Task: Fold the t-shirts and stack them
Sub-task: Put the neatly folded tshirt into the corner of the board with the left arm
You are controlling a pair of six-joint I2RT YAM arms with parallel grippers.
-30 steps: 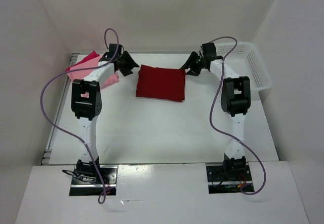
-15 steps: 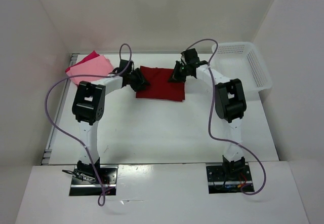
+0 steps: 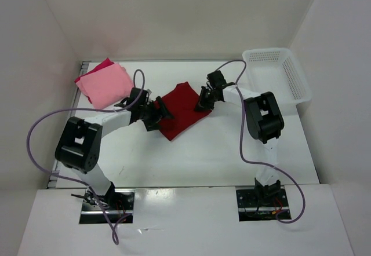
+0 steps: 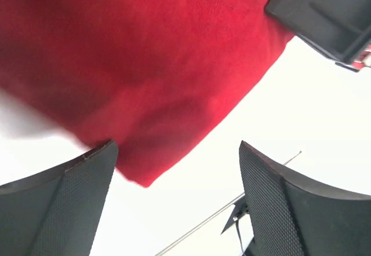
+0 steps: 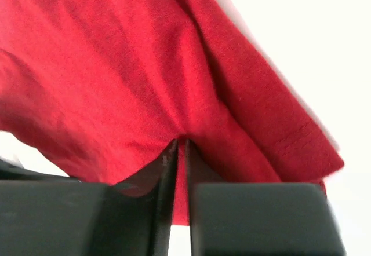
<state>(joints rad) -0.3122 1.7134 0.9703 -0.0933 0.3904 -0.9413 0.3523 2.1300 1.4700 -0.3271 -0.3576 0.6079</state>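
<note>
The dark red t-shirt (image 3: 179,108), folded to a rough rectangle, sits in the middle of the bench (image 3: 203,157) toward its far edge, skewed so one corner points at the near edge. The left end effector (image 3: 156,114) is at the shirt's left side. The wrist view shows it spread wide (image 4: 179,163), its fingers (image 4: 58,209) standing either side of the shirt's near corner without pressing on it. The right end effector (image 3: 204,101) is at the shirt's right edge, and its wrist view shows it nearly closed (image 5: 177,146), pinching a fold of red cloth. The light salmon-pink t-shirt (image 3: 107,85) lies folded at the far-left corner, on top of the crimson-pink t-shirt (image 3: 98,66), which peeks out behind it. A white lattice basket (image 3: 297,79) stands at the far-right corner.
</note>
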